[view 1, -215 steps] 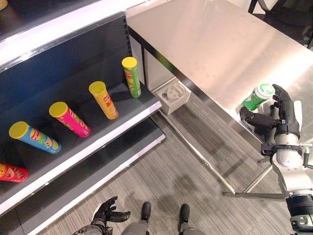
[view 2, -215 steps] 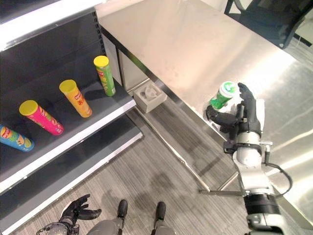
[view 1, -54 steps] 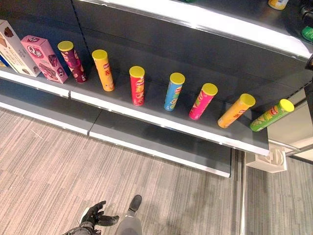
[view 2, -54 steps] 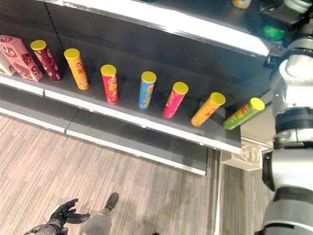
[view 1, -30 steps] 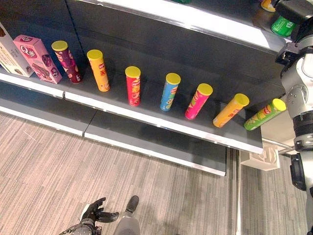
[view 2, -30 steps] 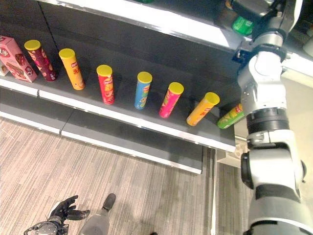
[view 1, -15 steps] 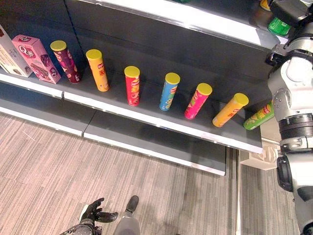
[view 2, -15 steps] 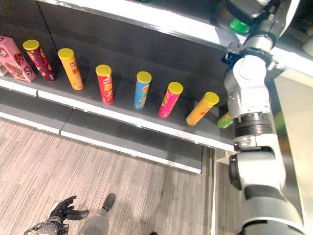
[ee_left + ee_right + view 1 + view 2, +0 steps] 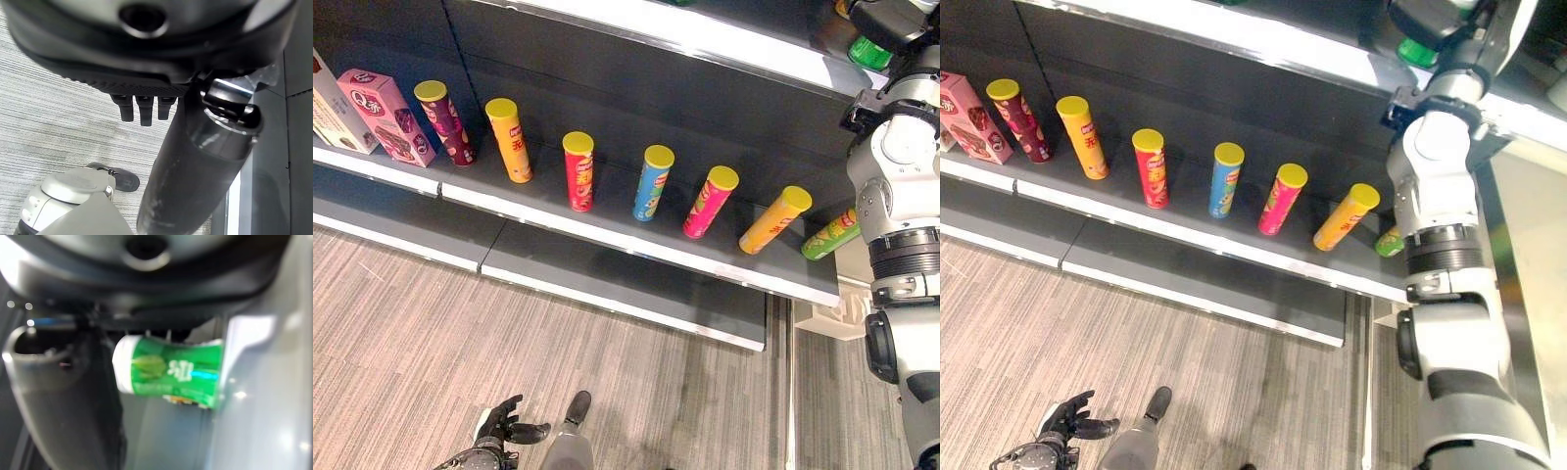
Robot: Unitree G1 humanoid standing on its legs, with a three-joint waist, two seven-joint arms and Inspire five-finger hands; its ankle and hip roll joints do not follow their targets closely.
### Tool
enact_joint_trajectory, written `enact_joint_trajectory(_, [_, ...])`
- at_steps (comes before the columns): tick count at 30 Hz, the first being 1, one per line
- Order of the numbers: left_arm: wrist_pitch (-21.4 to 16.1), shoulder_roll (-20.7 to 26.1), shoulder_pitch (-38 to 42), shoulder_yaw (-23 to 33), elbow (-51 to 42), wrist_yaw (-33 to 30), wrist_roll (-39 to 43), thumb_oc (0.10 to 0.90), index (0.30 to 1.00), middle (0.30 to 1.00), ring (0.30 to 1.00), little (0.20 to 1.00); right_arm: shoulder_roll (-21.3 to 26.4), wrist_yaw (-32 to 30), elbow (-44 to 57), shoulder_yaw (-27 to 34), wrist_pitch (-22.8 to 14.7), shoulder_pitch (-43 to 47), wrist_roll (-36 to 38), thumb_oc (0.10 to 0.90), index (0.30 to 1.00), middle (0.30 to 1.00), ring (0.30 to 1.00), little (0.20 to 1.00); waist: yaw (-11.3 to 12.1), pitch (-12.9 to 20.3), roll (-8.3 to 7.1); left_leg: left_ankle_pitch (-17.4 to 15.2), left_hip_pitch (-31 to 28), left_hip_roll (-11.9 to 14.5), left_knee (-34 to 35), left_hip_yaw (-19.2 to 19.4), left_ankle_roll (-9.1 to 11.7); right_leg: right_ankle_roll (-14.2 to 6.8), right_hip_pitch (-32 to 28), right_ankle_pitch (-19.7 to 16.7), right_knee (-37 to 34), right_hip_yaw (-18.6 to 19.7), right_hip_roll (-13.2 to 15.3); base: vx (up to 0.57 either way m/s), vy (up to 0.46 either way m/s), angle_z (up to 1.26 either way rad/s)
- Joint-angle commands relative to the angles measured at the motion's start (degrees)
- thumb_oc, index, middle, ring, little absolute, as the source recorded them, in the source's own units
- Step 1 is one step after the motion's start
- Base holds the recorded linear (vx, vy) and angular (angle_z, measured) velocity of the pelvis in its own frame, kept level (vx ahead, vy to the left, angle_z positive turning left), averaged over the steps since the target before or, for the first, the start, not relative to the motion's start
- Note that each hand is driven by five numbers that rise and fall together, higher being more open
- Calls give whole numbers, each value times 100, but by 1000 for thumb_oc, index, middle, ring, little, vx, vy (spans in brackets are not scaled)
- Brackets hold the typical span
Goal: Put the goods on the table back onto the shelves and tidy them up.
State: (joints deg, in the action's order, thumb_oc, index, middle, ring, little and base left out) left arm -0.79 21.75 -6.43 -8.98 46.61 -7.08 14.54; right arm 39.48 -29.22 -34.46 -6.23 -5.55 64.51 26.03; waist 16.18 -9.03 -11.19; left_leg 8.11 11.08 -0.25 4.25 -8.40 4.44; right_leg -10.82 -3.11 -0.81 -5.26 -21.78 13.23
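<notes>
Up on the top dark shelf [image 9: 1332, 24], above the row of tall snack tubes, your robot's right hand [image 9: 1430, 18] reaches in over the white front edge, and the small green cylindrical cup with a white lid [image 9: 168, 370] sits right against it. From the right wrist view you can see the cup lying crosswise to the hand, with its white lid toward the dark thumb [image 9: 58, 396] and a leaf picture and pale lettering on its glossy green side; the thumb stands just beside the lid end, but you cannot tell whether the fingers are closed on the cup or free of it. From the head views, only a green patch of the cup [image 9: 867, 51] shows under the hand. Below that top shelf, the middle dark shelf [image 9: 636, 250] carries a pink carton [image 9: 389, 116] at its left end, then the tubes with yellow lids in a line: maroon tube [image 9: 445, 122], orange tube [image 9: 510, 140], red tube [image 9: 578, 171], blue tube [image 9: 652, 183], pink tube [image 9: 709, 202], yellow-orange tube [image 9: 773, 219], and a lime-green tube [image 9: 830, 234] partly behind the right forearm. Well below the shelving, over the grey striped floor [image 9: 411, 343], your left hand [image 9: 506, 425] hangs with relaxed, spread fingers, holding nothing.
</notes>
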Motion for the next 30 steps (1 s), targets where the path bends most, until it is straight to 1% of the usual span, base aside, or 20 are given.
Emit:
enact_joint_trajectory(1, [-117, 149, 89, -165, -103, -173, 2, 800, 900, 900, 900, 900, 289, -113, 436, -147, -442, 408, -71, 800, 900, 900, 900, 900, 69, 242, -19, -945, -370, -383, 13, -85, -252, -378, -70, -844, 454, 260, 187, 0, 0, 0])
enact_joint_trajectory(4, [-117, 142, 89, -173, -107, -176, 19, 800, 900, 900, 900, 900, 260, -88, 369, -152, -453, 438, 32, 800, 900, 900, 900, 900, 76, 239, -15, -935, -357, -388, 15, -89, -247, -381, -62, -866, 456, 261, 187, 0, 0, 0])
enact_joint_trajectory(8, [-96, 136, 76, -176, -92, -183, 53, 800, 900, 900, 900, 900, 188, -1, 304, -118, -539, 422, 362, 800, 900, 900, 900, 900, 84, 240, -18, -926, -336, -397, 20, -123, -251, -390, -61, -893, 453, 226, 196, 0, 0, 0])
enact_joint_trajectory(13, [-89, 147, 71, -174, -77, -185, 55, 800, 900, 900, 900, 900, 204, 16, 267, -163, -530, 448, 368, 800, 900, 900, 900, 900, 80, 239, -18, -930, -331, -403, 25, -112, -250, -391, -48, -913, 450, 225, 205, 0, 0, 0])
enact_joint_trajectory(14, [-95, 149, 72, -170, -69, -181, 41, 800, 900, 900, 900, 900, 236, -7, 283, -185, -496, 459, 239, 800, 900, 900, 900, 900, 77, 240, -17, -931, -331, -402, 26, -108, -249, -393, -46, -918, 449, 223, 206, 0, 0, 0])
enact_joint_trajectory(15, [-109, 158, 87, -143, -64, -195, 14, 800, 900, 900, 900, 900, 348, -84, 370, -214, -421, 454, -92, 800, 900, 900, 900, 900, 65, 239, -15, -933, -333, -400, 27, -108, -250, -393, -44, -926, 450, 228, 205, 0, 0, 0])
enact_joint_trajectory(16, [-114, 156, 90, -140, -70, -209, 15, 800, 900, 900, 900, 900, 379, -114, 438, -203, -412, 440, -181, 800, 900, 900, 900, 900, 64, 240, -12, -935, -334, -400, 25, -107, -250, -397, -42, -930, 452, 230, 206, 0, 0, 0])
enact_joint_trajectory(20, [-121, 168, 70, -122, -129, -205, 8, 800, 900, 900, 900, 900, 492, -154, 694, -102, -467, 328, -282, 800, 900, 900, 900, 900, 68, 242, -5, -939, -342, -397, 21, -95, -254, -402, -46, -925, 453, 245, 209, 0, 0, 0])
enact_joint_trajectory(22, [-106, 177, 61, -90, -141, -174, -37, 800, 900, 900, 900, 900, 631, -184, 992, -25, -501, 221, -467, 800, 900, 900, 900, 900, 65, 261, -2, -947, -356, -394, 19, -81, -254, -402, -56, -882, 455, 228, 210, 0, 0, 0])
enact_joint_trajectory(24, [-106, 179, 61, -91, -141, -174, -36, 800, 900, 900, 900, 900, 630, -185, 996, -21, -499, 216, -469, 800, 900, 900, 900, 900, 66, 262, -3, -947, -356, -394, 19, -81, -254, -401, -57, -882, 456, 228, 210, 0, 0, 0])
enact_joint_trajectory(26, [-94, 162, 70, -52, -113, -170, -70, 800, 900, 900, 900, 900, 704, -286, 1452, 184, -559, 45, -647, 800, 900, 900, 900, 900, 40, 287, 7, -956, -375, -386, 23, -66, -253, -403, -63, -848, 456, 203, 210, 0, 0, 0])
enact_joint_trajectory(27, [-81, 143, 71, -11, -84, -176, -92, 800, 900, 900, 900, 900, 791, -361, 1751, 301, -574, -77, -865, 800, 900, 900, 900, 900, 12, 316, 8, -963, -385, -381, 23, -55, -251, -403, -71, -833, 453, 197, 211, 0, 0, 0])
enact_joint_trajectory(28, [-80, 147, 70, -15, -84, -176, -93, 800, 900, 900, 900, 900, 785, -368, 1777, 318, -562, -101, -878, 800, 900, 900, 900, 900, 14, 318, 5, -964, -385, -380, 23, -56, -251, -403, -72, -832, 454, 195, 210, 0, 0, 0])
enact_joint_trajectory(30, [-69, 130, 60, 36, -65, -178, -127, 800, 900, 900, 900, 900, 889, -453, 2176, 515, -518, -317, -1175, 800, 900, 900, 900, 900, -24, 343, 19, -971, -395, -363, 21, -47, -247, -399, -83, -793, 453, 187, 206, 0, 0, 0])
